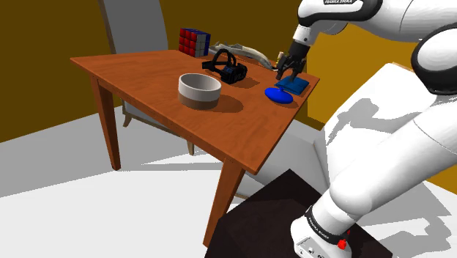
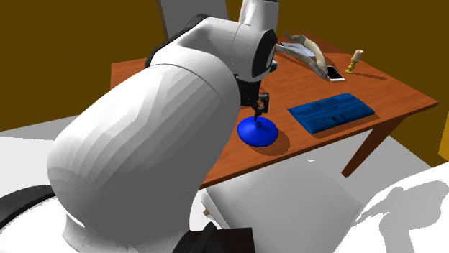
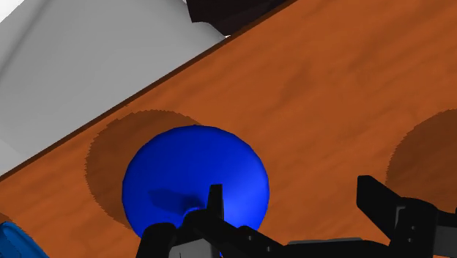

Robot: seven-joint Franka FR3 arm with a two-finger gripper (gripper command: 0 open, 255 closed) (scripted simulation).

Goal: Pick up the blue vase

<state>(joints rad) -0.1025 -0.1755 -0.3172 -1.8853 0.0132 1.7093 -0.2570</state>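
Wooden table point(image 1: 242, 124) fills the shoulder view's upper middle. The blue vase point(image 1: 278, 94) stands upright on its wide base near the table's right edge there, at the centre of the second exterior view, beside a flat blue pad point(image 1: 297, 86). My gripper point(image 2: 259, 106) hangs just beside the thin neck, likely because that's the only part narrow enough to pinch. My fingers point(image 3: 214, 201) are spread wide, one tip right beside the neck, nothing clasped yet.
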